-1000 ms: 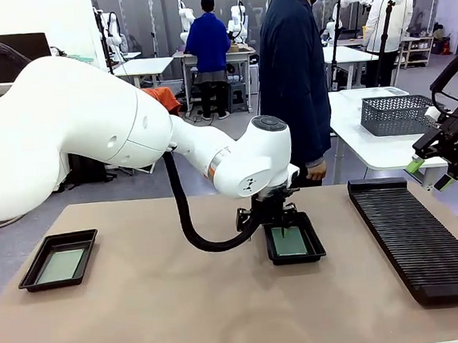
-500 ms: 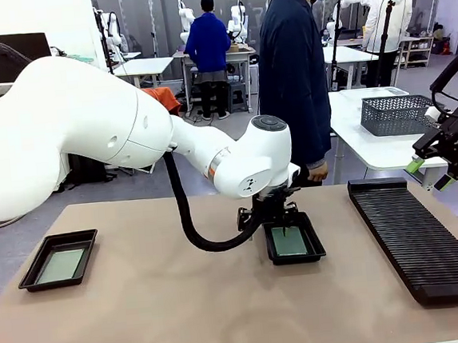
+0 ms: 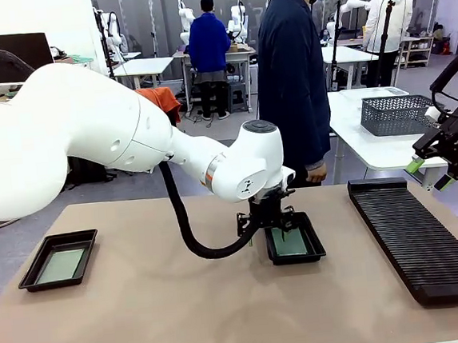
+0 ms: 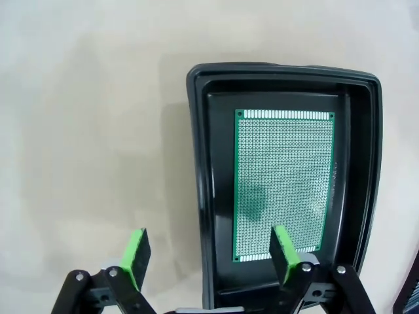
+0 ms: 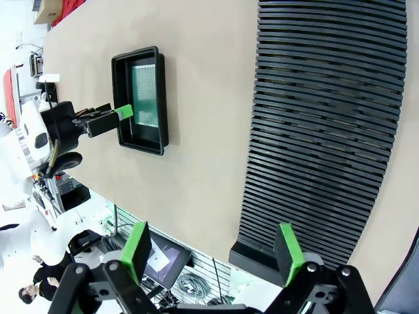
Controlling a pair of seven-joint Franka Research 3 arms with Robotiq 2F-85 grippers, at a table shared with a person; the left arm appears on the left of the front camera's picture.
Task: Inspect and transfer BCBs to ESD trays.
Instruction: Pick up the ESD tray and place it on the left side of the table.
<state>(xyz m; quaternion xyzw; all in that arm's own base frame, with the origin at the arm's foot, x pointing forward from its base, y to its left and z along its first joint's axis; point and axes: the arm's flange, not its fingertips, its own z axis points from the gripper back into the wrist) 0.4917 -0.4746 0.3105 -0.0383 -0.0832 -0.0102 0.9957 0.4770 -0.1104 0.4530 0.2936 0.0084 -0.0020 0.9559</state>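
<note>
Two black ESD trays sit on the table. The left tray (image 3: 59, 259) holds a pale grey-green BCB (image 3: 61, 266). The middle tray (image 3: 295, 239) (image 4: 200, 163) (image 5: 139, 98) holds another BCB (image 3: 290, 242) (image 4: 285, 186) (image 5: 145, 97), lying flat and perforated. My left gripper (image 3: 276, 230) (image 4: 211, 256) hovers open just above the middle tray's near-left rim, one fingertip (image 4: 285, 252) over the board's end and the other over bare table; it holds nothing. My right gripper (image 3: 430, 174) (image 5: 213, 252) hangs open and empty above the far right of the rack.
A long black ribbed rack (image 3: 419, 235) (image 5: 327, 118) lies along the table's right side. A grey wire-mesh basket (image 3: 396, 114) stands on the white table behind it. A person in dark blue (image 3: 293, 77) stands at the far edge behind the middle tray.
My left arm's wrist has lowered slightly over the middle tray. The right arm, both trays and their boards have not moved.
</note>
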